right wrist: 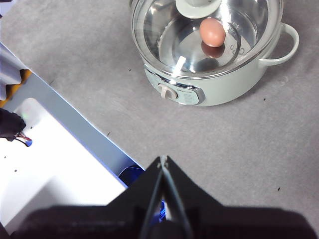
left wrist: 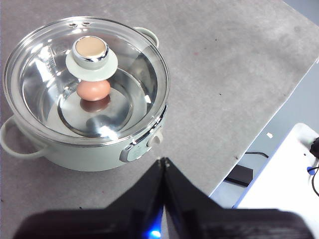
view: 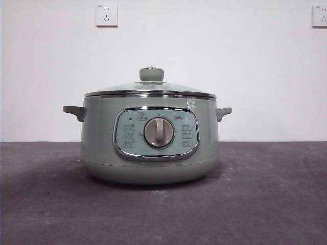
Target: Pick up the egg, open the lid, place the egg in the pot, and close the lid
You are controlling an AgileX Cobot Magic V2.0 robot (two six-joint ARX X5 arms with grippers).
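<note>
The pale-green pot [view: 150,140] stands in the middle of the grey table, its dial panel facing the front view. The lid [view: 150,88] sits closed on it, knob [view: 152,74] on top. Through the lid's glass, the reddish-brown egg [left wrist: 93,90] lies on the pot's steel bottom; it also shows in the right wrist view [right wrist: 212,32]. The egg is hidden in the front view. My left gripper [left wrist: 163,162] is shut and empty, held high and away from the pot [left wrist: 84,99]. My right gripper [right wrist: 163,159] is shut and empty, also away from the pot [right wrist: 214,55].
The grey table mat [view: 265,194] surrounds the pot. The table's edge and a white surface [left wrist: 289,169] show in the left wrist view; a white surface [right wrist: 55,169] lies off the table edge in the right wrist view. Two wall sockets [view: 106,15] are behind.
</note>
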